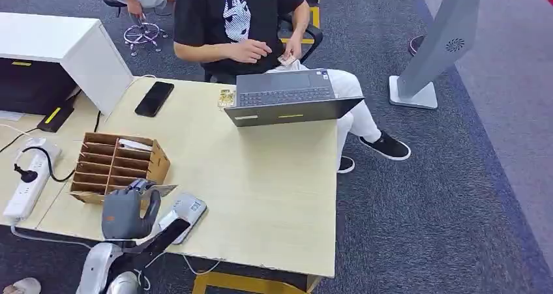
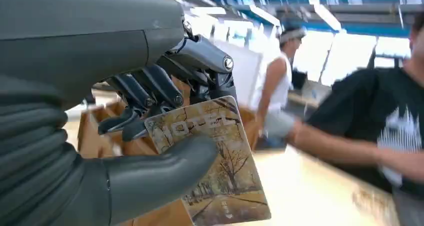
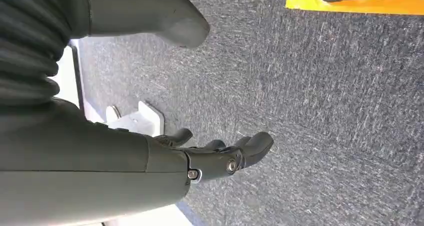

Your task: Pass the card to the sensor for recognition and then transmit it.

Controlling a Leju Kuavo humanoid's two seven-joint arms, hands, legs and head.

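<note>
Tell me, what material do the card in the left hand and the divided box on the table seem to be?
Card: probably plastic, with a printed tree picture; it stays flat and stiff in the grip. Divided box: brown cardboard, matte, with thin slotted partitions.

Organizer (image 1: 117, 160) and laptop (image 1: 287, 98) (open) flank bare tabletop (image 1: 261, 190).

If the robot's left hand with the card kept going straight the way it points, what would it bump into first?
Probably the cardboard organizer. The left hand holds the card right at the box's near edge, fingers pointing toward it. Depth is hard to judge, so it might pass just above the box.
</note>
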